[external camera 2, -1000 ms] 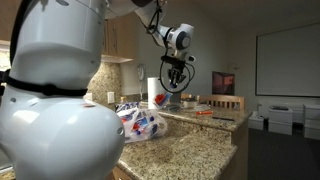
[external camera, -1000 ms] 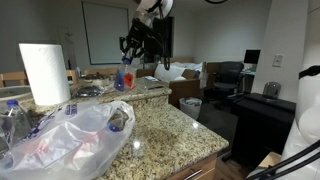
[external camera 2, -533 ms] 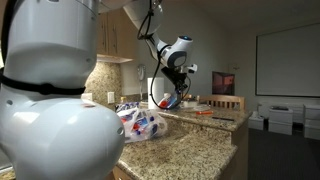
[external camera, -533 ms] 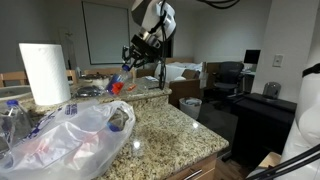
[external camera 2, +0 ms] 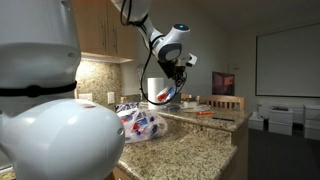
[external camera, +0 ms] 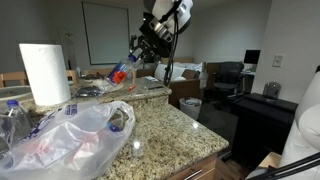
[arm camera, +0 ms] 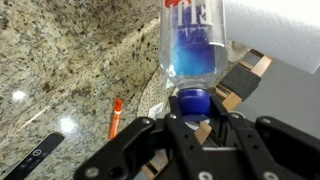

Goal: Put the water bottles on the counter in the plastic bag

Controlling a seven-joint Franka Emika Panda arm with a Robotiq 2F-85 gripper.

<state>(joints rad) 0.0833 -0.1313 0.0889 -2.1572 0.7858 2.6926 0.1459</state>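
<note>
My gripper [external camera: 138,56] is shut on a water bottle [external camera: 119,73] by its blue cap end and holds it tilted in the air above the far side of the counter [external camera: 170,128]. In the wrist view the bottle [arm camera: 196,45] points away from my gripper [arm camera: 196,104], its blue cap between the fingers. The bottle also shows in an exterior view [external camera 2: 166,99] below my gripper [external camera 2: 176,80]. The plastic bag [external camera: 75,138] lies crumpled on the near counter, and shows in an exterior view [external camera 2: 142,124]. Other water bottles [external camera: 12,115] stand at the far left behind the bag.
A paper-towel roll [external camera: 43,72] stands behind the bag and fills the wrist view's top right [arm camera: 280,30]. An orange pen [arm camera: 115,117] and a dark remote [arm camera: 35,158] lie on the granite. Chairs and a bin [external camera: 190,106] stand beyond the counter.
My gripper has swung and tilted with the bottle in it; the bottle now hangs at a slant, pointing toward the bag side, and sits a little higher than before.
</note>
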